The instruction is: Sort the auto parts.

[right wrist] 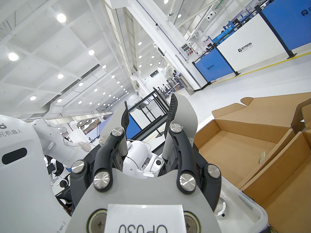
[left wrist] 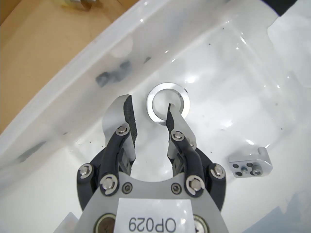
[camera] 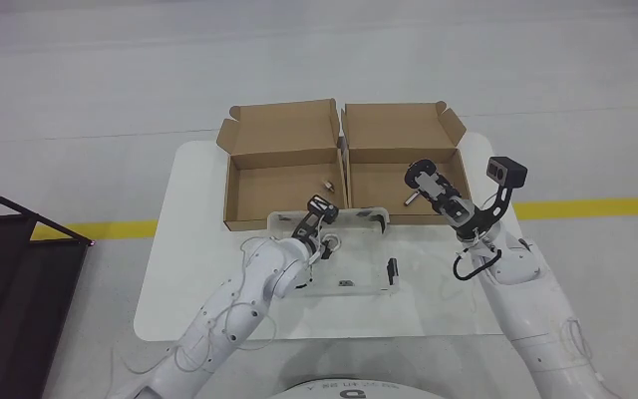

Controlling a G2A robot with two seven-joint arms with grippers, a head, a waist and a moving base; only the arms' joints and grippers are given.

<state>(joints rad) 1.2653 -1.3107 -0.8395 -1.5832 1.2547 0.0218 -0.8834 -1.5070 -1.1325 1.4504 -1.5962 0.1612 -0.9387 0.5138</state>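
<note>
One left jaw sits inside the metal ring (left wrist: 167, 86), the other outside.

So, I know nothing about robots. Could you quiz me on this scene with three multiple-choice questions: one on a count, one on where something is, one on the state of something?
1. How many cardboard boxes stand on the table?
A. One
B. Three
C. Two

2. Where does the metal ring lie?
A. In the clear tray
B. In a box
C. On the bare table

3. What state is the right gripper in?
A. Shut on a bolt
B. Open and empty
C. Shut on the ring

Answers:
1 C: two open boxes sit side by side at the table's far edge.
2 A: the ring rests on the tray's floor.
3 B: its jaws stand apart with nothing between them.
</note>
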